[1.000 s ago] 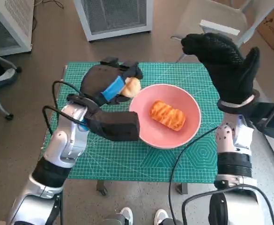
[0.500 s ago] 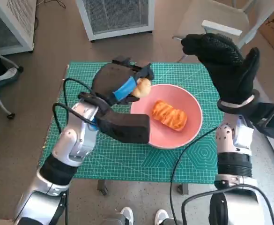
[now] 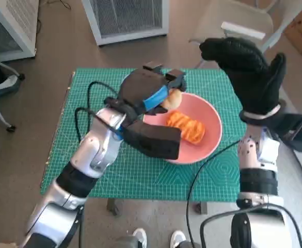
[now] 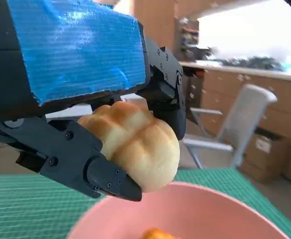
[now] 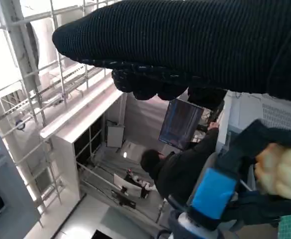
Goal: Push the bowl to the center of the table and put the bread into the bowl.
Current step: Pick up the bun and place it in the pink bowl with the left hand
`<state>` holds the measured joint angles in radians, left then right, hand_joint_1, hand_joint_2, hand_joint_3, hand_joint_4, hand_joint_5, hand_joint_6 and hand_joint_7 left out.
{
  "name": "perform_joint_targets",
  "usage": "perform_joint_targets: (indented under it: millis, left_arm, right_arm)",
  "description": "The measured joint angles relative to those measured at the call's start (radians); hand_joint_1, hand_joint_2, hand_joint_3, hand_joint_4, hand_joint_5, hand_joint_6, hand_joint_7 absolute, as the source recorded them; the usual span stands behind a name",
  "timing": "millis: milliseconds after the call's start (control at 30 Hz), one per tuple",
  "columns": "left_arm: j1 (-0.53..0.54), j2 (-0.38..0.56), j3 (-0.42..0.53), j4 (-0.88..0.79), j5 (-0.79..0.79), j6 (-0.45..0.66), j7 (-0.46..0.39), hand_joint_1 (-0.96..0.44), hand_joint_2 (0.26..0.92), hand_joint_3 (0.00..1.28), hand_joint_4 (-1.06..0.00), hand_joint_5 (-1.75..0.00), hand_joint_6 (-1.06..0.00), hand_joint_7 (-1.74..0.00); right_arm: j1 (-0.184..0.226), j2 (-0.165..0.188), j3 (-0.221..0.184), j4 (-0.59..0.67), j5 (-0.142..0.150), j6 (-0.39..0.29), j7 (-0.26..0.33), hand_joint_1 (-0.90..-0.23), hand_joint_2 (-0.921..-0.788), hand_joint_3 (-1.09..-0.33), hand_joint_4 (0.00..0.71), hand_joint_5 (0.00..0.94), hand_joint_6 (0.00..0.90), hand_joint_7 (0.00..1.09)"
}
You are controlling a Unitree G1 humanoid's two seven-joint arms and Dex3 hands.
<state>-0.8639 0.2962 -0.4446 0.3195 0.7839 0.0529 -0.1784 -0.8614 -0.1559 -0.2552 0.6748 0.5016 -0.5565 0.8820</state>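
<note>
Over the far rim of the pink bowl [image 3: 184, 126], the head view shows the left hand [image 3: 145, 93] holding a pale round bun [image 3: 174, 98] clear of the surface. The bowl sits on the green cutting mat [image 3: 89, 175] that covers the table, nearer the right edge than the left, and a glazed pastry [image 3: 186, 127] already lies inside it. The right hand [image 3: 249, 72] is raised beyond the table's far right corner, fingers apart and holding nothing.

From the left wrist view, the bun [image 4: 135, 144] is clamped between black fingers [image 4: 85, 164] under the blue-taped back of the hand, hanging just above the bowl's rim [image 4: 195, 199].

From the right wrist view, the glove [image 5: 185, 45] fills the top; the bun [image 5: 282, 172] and the blue tape show low at the side, with a person seated beyond.

The risk, as I judge it, lies in where the bun hangs: it is close over the rim, so letting go now could bounce it off the edge onto the mat. Landing on the pastry, it might also roll out.
</note>
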Motion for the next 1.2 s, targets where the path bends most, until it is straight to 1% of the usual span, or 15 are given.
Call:
perform_joint_targets:
  millis: [433, 667, 900, 1200]
  left_arm:
    - [-0.017, -0.01, -0.015, 0.095, 0.002, -0.04, 0.021, 0.0, 0.907, 0.06, -0.74, -1.09, -0.64, -1.19]
    - [-0.018, -0.014, -0.02, 0.11, 0.005, -0.041, 0.022, 0.0, 0.908, 0.06, -0.75, -1.04, -0.63, -1.25]
    - [-0.018, -0.019, -0.023, 0.12, 0.005, -0.041, 0.022, 0.0, 0.908, 0.06, -0.76, -1.06, -0.62, -1.22]
    - [-0.018, -0.022, -0.026, 0.127, 0.008, -0.041, 0.027, 0.0, 0.907, 0.06, -0.76, -1.05, -0.62, -1.24]
  right_arm:
    - [0.006, -0.009, 0.001, -0.013, 0.0, 0.001, -0.007, -0.653, -0.921, -0.738, 0.264, 0.001, 0.101, 0.53]
    - [0.008, -0.009, 0.002, -0.015, 0.0, 0.001, -0.013, -0.654, -0.921, -0.736, 0.265, 0.001, 0.103, 0.53]
    - [0.012, -0.009, 0.005, -0.017, 0.0, 0.002, -0.014, -0.651, -0.921, -0.737, 0.264, 0.001, 0.102, 0.53]
    - [0.013, -0.009, 0.009, -0.02, -0.004, 0.001, -0.017, -0.648, -0.921, -0.738, 0.264, 0.0, 0.089, 0.52]
